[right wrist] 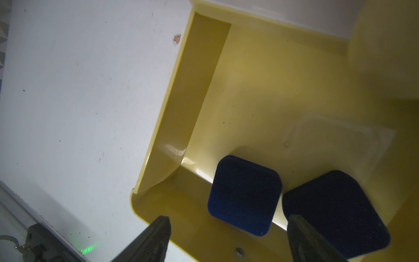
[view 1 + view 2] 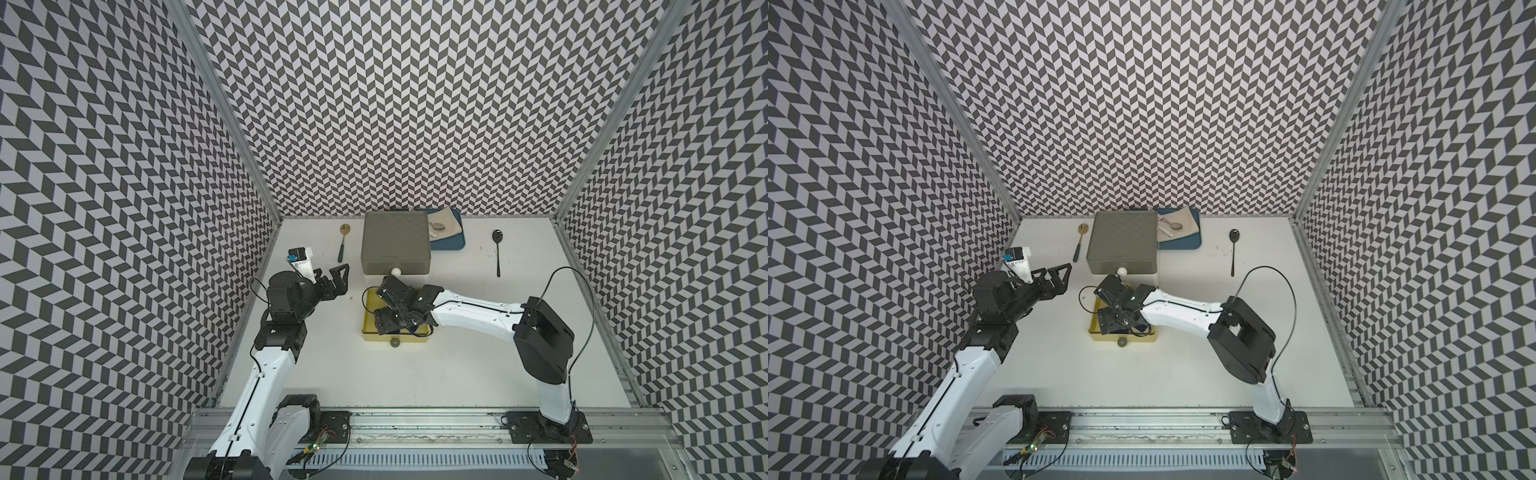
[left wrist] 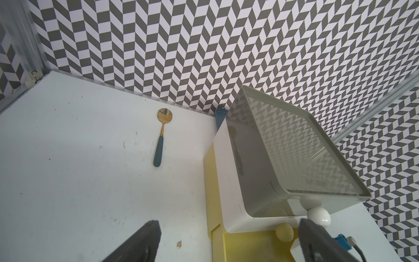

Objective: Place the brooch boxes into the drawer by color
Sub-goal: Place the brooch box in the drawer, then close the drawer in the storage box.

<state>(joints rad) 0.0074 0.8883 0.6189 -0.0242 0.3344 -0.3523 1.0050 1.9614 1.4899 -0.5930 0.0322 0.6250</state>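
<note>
My right end effector (image 1: 228,218) hangs over the pale yellow bottom drawer (image 1: 199,90), which stands pulled out toward me from the drawer unit (image 2: 395,245). Its fingers are spread wide and pinch nothing. Two dark blue brooch boxes lie flat on the drawer floor near its front wall, just beside each other: the nearer blue box (image 1: 244,195) shows between my fingertips, and the farther blue box (image 1: 335,204) is partly hidden behind one finger. My left end effector (image 3: 229,224) is also spread and empty, held off to the side of the unit above the counter (image 2: 457,374).

I judge this to be the end of the blue pair's placement. No red or black boxes show anywhere on the counter, and the grey and white tiers are pushed in, so I cannot tell what they hold. The next move, as I read it, calls for closing my right end effector again over the boxes near the drawer's front, then opening it once more while the yellow drawer stays pulled out.

As for writing, a faint raised mark sits near the front edge of the grey top in the left wrist view, too small to read. I find no other labels or brands on the boxes, the drawers or the gold spoon (image 3: 162,136).
</note>
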